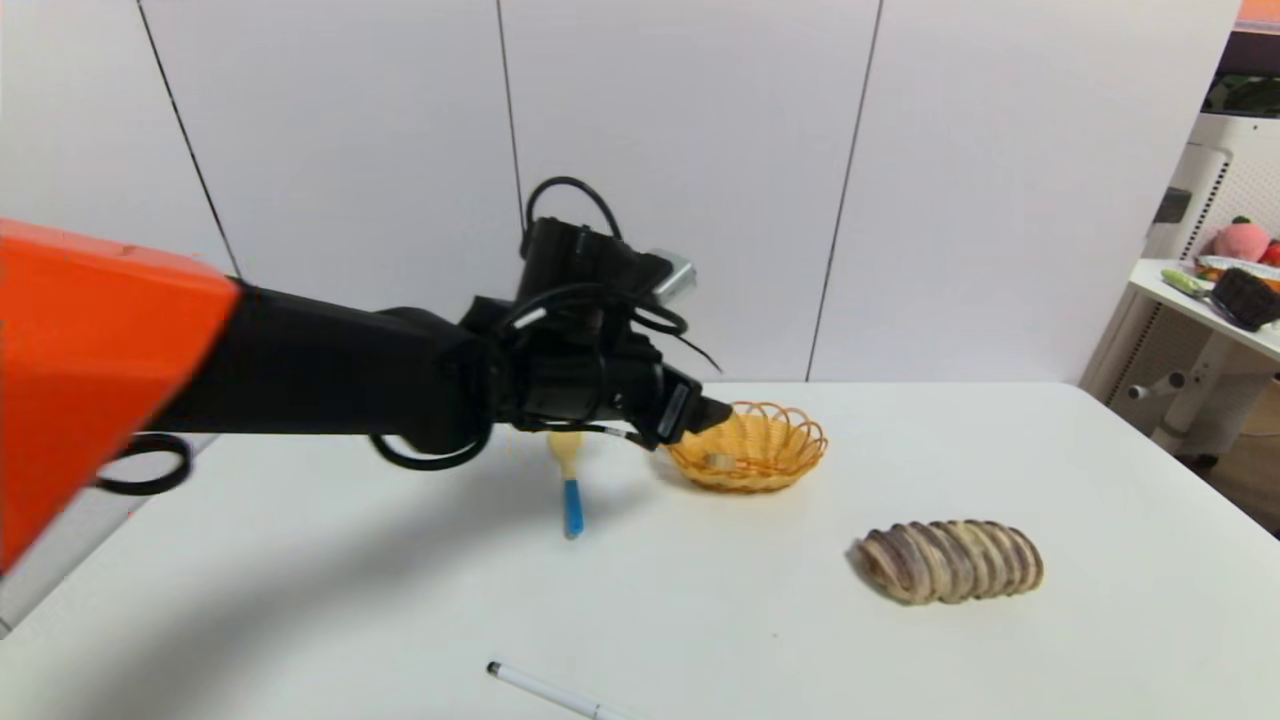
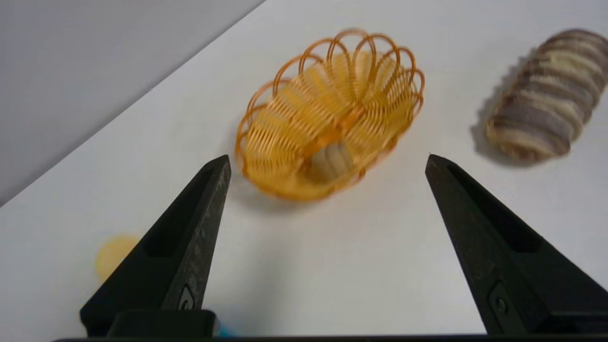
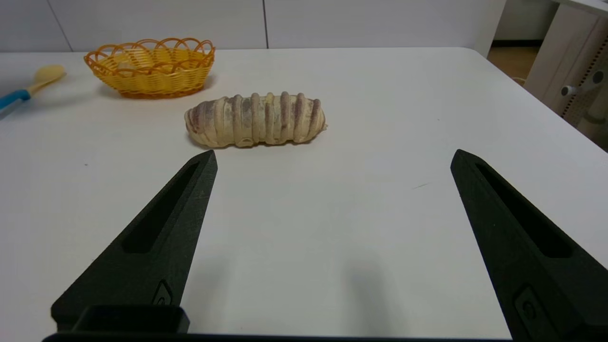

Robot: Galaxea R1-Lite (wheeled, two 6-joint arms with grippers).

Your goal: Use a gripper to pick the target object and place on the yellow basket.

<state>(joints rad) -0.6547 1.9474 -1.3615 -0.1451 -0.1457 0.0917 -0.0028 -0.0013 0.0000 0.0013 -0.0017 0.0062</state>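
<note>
Standing at the table's near side, I read the scene from left to right. The left arm, orange casing and black forearm, reached in from the left, above the white table. Its left gripper hung above the table just short of the yellow basket, pointed forward and tilted somewhat down. The jaws stood wide apart with nothing between them; the wrist view showed only bare tabletop and the basket in the gap.

Below the wrist lay a small spoon with a blue handle, untouched. Nearer me, a white pen lay at the table's front edge.

Next came the basket. The small roll sat inside it, on the woven bottom towards the wall nearer the gripper. My judgement: the placing step was done, the release finished, and only the retreat remained. That calls for lifting the open fingers clear of the looped rim without snagging it, since the basket looked light and would tip or slide easily.

To the right of the basket, well apart, lay the long striped loaf, not involved.

The right gripper was outside the head view; its own camera showed it low over the table's near right part, level, fingers spread wide and empty, facing the loaf.
</note>
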